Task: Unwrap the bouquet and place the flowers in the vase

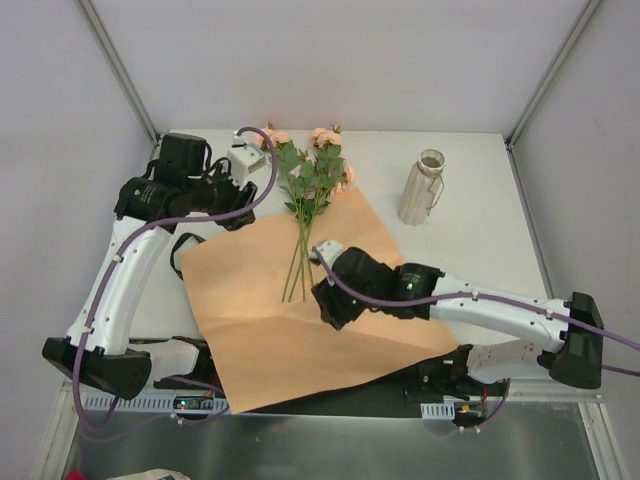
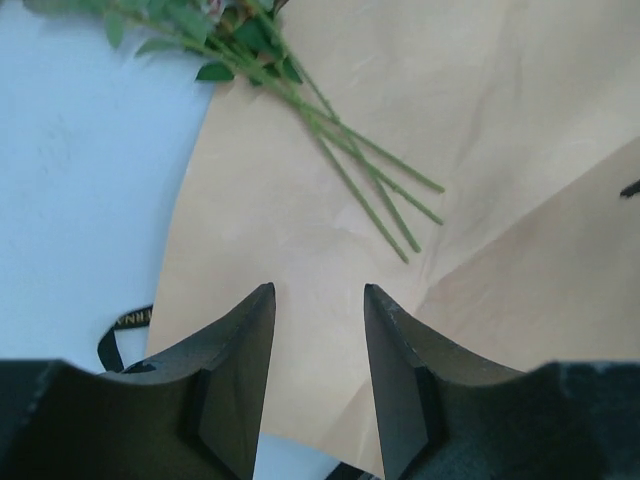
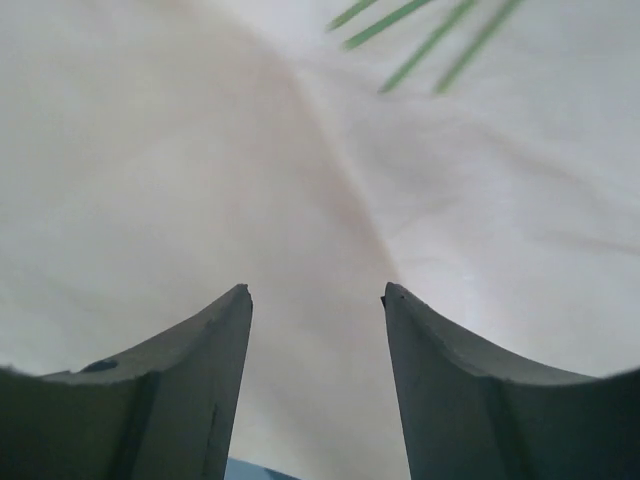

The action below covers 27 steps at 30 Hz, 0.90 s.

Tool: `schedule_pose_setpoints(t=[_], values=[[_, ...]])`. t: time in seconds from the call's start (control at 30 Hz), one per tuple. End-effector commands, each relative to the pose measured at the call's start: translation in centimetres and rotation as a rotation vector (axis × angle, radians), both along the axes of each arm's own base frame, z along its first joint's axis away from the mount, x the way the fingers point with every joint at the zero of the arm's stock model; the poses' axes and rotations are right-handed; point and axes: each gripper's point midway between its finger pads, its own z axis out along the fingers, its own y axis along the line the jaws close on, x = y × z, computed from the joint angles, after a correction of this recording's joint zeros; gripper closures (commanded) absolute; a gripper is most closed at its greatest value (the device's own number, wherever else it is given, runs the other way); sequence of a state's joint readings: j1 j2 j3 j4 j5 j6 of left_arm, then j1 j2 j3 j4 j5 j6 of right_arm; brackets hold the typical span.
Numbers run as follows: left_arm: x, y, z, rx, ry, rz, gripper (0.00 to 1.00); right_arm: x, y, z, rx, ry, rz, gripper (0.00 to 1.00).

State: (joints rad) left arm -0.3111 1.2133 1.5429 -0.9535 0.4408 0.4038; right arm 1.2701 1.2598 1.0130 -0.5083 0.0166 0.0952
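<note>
From above: the flowers [image 1: 310,188] lie loose on the flattened brown paper [image 1: 260,310], and the vase [image 1: 423,188] stands upright on the worktop [image 1: 480,170] to their right, apart. Left wrist: left jaws parted, gripping nothing, over the paper near the flowers' cut ends. Right wrist: right jaws parted, empty, over paper.
</note>
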Motion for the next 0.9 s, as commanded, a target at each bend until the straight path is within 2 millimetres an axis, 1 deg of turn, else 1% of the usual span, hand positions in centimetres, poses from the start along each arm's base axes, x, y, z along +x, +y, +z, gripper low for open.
schedule_pose_setpoints(t=[0.0,0.03,0.07,0.1,0.13,0.17,0.2,0.23,0.27,0.3,0.33,0.37,0.4,0.43,0.47,0.5,0.53,0.57,0.6,0.63,0.67,0.7,0.87], values=[[2.3,2.8,-3.4,0.044,0.1,0.185,0.6,9.9,-2.2,5.5,0.015,-0.211,-0.291,0.43],[2.3,3.1,-5.2,0.068,0.147,0.194,0.6,11.3,-2.1,6.4,0.042,-0.22,-0.328,0.45],[2.4,3.4,-6.1,0.08,0.168,0.2,0.61,13.3,-2.6,7.0,0.056,-0.226,-0.387,0.48],[2.5,3.7,-7.1,0.093,0.188,0.213,0.61,15.0,-1.3,8.0,0.097,-0.232,-0.408,0.49],[2.2,4.2,-9.2,0.126,0.237,0.226,0.61,15.7,-0.3,8.2,0.127,-0.202,-0.399,0.5],[2.1,4.6,-10.2,0.147,0.254,0.238,0.61,17.3,-0.1,8.3,0.135,-0.193,-0.427,0.51],[2.2,4.8,-11.0,0.164,0.259,0.243,0.61,19.0,1.5,7.9,0.138,-0.178,-0.434,0.53],[1.7,5.3,-12.8,0.193,0.299,0.244,0.62,19.7,2.4,7.4,0.141,-0.155,-0.422,0.54],[1.4,5.5,-13.6,0.207,0.311,0.242,0.62,21.0,2.9,7.1,0.144,-0.142,-0.445,0.56],[1.5,5.6,-14.1,0.217,0.307,0.24,0.62,22.2,3.9,4.4,0.101,-0.109,-0.448,0.58],[1.1,6.1,-15.4,0.244,0.332,0.251,0.63,23.3,4.9,4.9,0.12,-0.109,-0.452,0.6],[1.1,6.3,-15.8,0.251,0.333,0.257,0.62,24.3,5.0,3.9,0.109,-0.082,-0.481,0.62],[0.8,6.5,-16.5,0.26,0.348,0.26,0.62,25.3,5.4,1.3,0.071,-0.048,-0.493,0.64],[0.9,6.6,-16.6,0.258,0.35,0.267,0.61,26.0,6.0,1.1,0.084,-0.033,-0.495,0.65],[0.8,6.6,-16.8,0.256,0.357,0.267,0.6,26.8,5.9,0.4,0.085,-0.012,-0.523,0.65],[0.8,6.7,-17.1,0.259,0.369,0.27,0.6,27.4,6.1,-1.5,0.061,0.014,-0.534,0.66],[0.8,6.7,-17.1,0.254,0.37,0.272,0.59,27.7,6.2,-2.1,0.06,0.025,-0.539,0.66],[0.7,6.7,-17.2,0.248,0.377,0.272,0.6,28.1,6.5,-2.2,0.074,0.042,-0.535,0.66],[0.7,6.7,-17.3,0.248,0.379,0.269,0.59,28.4,6.5,-3.2,0.063,0.051,-0.541,0.66],[0.7,6.6,-17.3,0.243,0.38,0.267,0.59,28.5,6.6,-3.6,0.058,0.057,-0.545,0.66],[0.7,6.6,-17.3,0.244,0.377,0.265,0.59,29.0,6.7,-3.6,0.065,0.06,-0.551,0.66],[0.7,6.6,-17.4,0.245,0.379,0.264,0.59,29.2,6.7,-4.4,0.055,0.073,-0.556,0.66],[0.6,6.5,-17.5,0.236,0.375,0.259,0.59,29.6,6.9,-5.7,0.055,0.097,-0.564,0.64]])
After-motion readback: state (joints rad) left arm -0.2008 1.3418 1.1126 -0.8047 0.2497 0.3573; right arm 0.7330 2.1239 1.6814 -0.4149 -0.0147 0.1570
